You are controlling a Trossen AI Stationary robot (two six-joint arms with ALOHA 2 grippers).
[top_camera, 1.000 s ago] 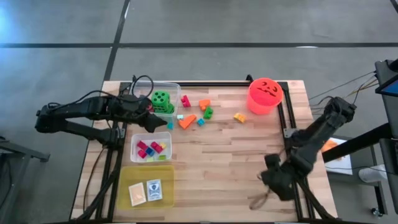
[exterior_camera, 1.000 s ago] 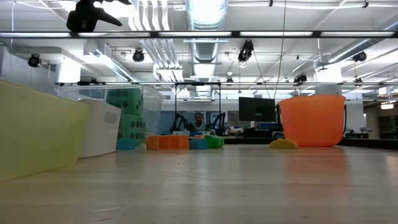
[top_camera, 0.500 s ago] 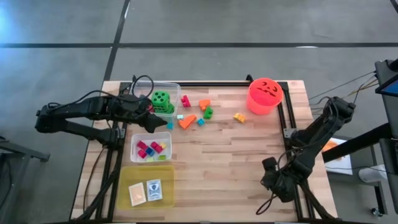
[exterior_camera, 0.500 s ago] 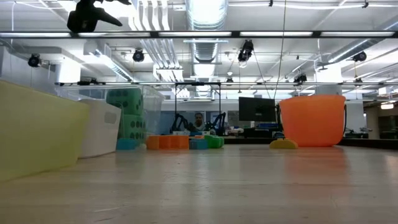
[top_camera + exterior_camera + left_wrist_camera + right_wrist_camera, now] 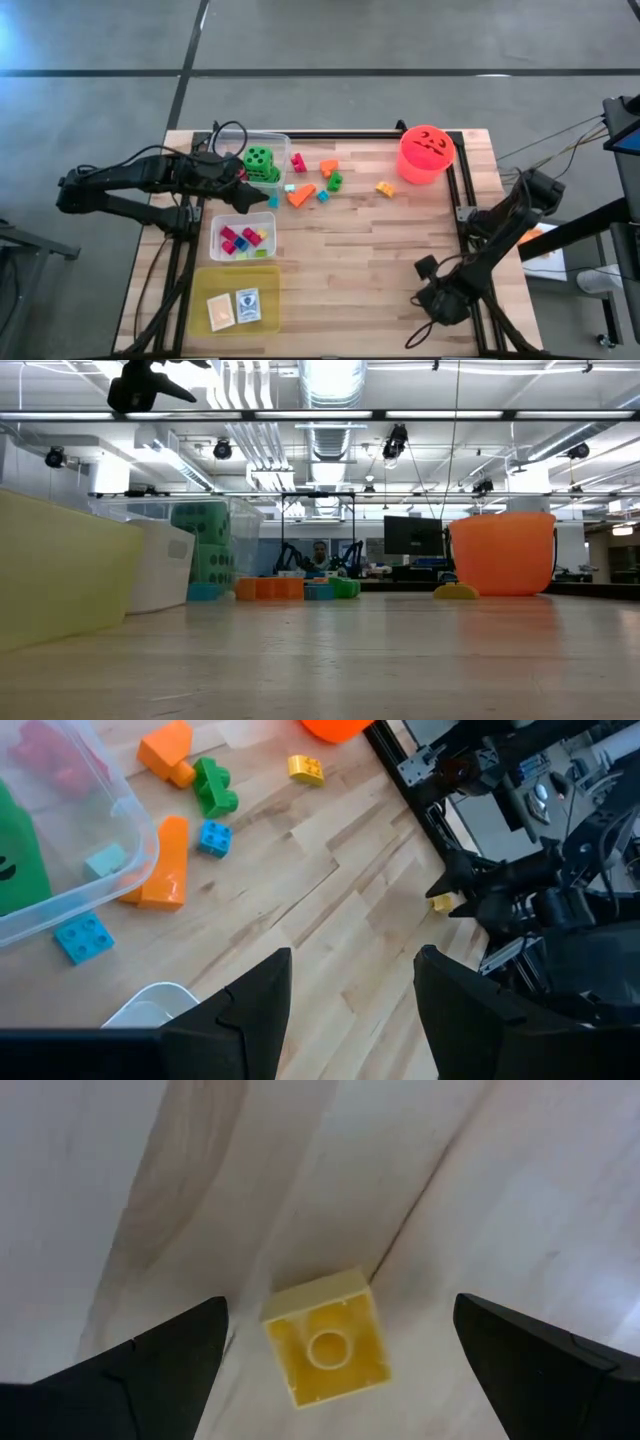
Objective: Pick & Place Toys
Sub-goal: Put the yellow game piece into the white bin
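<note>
**Right arm lined up over a stray yellow block, left arm parked by the dice tub**

The piece that matters right now is a small yellow block (image 5: 325, 1342) lying hollow-side up on the bare wood, sitting between the right gripper's (image 5: 437, 300) two fingers in the right wrist view. The jaws are spread as wide as they go with nothing in them, straddling the block with room on both sides, which looks to me like a setup for dropping straight down and closing on it. From above, that gripper sits low at the near right edge of the table (image 5: 360, 250), so that's where the block must be, though the arm hides it from overhead.

The other loose toys are well away from it: an orange wedge (image 5: 300, 195), a green block (image 5: 334, 181), a pink block (image 5: 298, 162), small blue ones and another yellow block (image 5: 385, 188) near the orange bucket (image 5: 426, 153). The green die (image 5: 261, 163) is already in a clear tub (image 5: 280, 142). Another tub (image 5: 216, 240) holds small blocks, and a yellowish one (image 5: 200, 300) holds two cards, so sorting seems to go by type.

The left gripper (image 5: 238, 188) hovers beside the dice tub, jaws partly spread and empty, probably just waiting.
</note>
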